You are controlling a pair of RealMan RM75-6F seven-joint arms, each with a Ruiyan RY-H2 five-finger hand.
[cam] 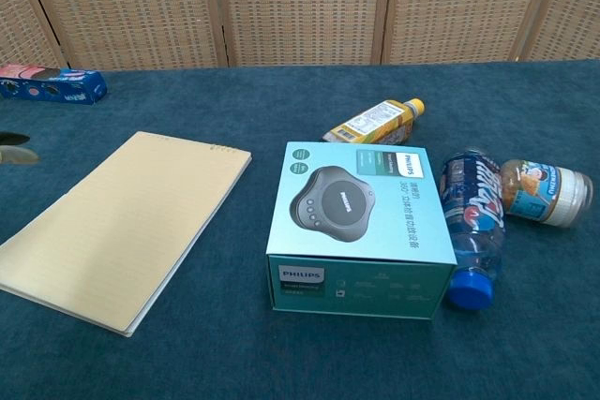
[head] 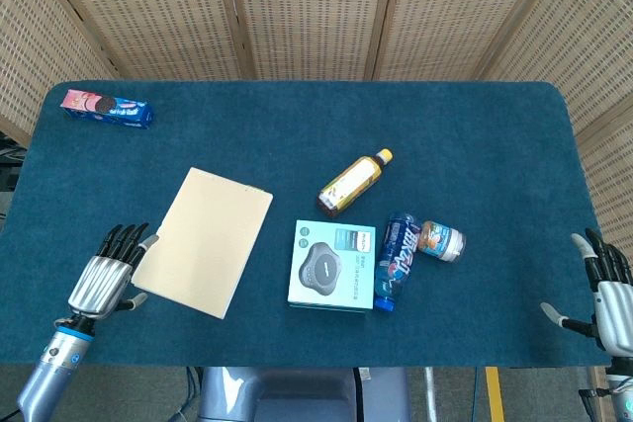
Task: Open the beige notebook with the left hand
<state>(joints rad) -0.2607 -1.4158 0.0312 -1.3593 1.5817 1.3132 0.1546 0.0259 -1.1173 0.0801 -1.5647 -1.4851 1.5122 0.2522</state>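
Note:
The beige notebook (head: 204, 239) lies closed and flat on the blue table, left of centre; the chest view shows the same notebook (cam: 122, 222) at the left. My left hand (head: 104, 282) hovers just off the notebook's near left corner, fingers spread, holding nothing. In the chest view only fingertips (cam: 17, 149) of that hand show at the left edge. Over the table's near right corner my right hand (head: 608, 289) stays open and empty, far from the notebook.
A teal Philips box (head: 333, 266) sits right of the notebook, with a blue bottle (head: 396, 259) and a small jar (head: 440, 241) beside it. A yellow-capped bottle (head: 354, 184) lies behind the box. A cookie pack (head: 107, 108) rests at the far left.

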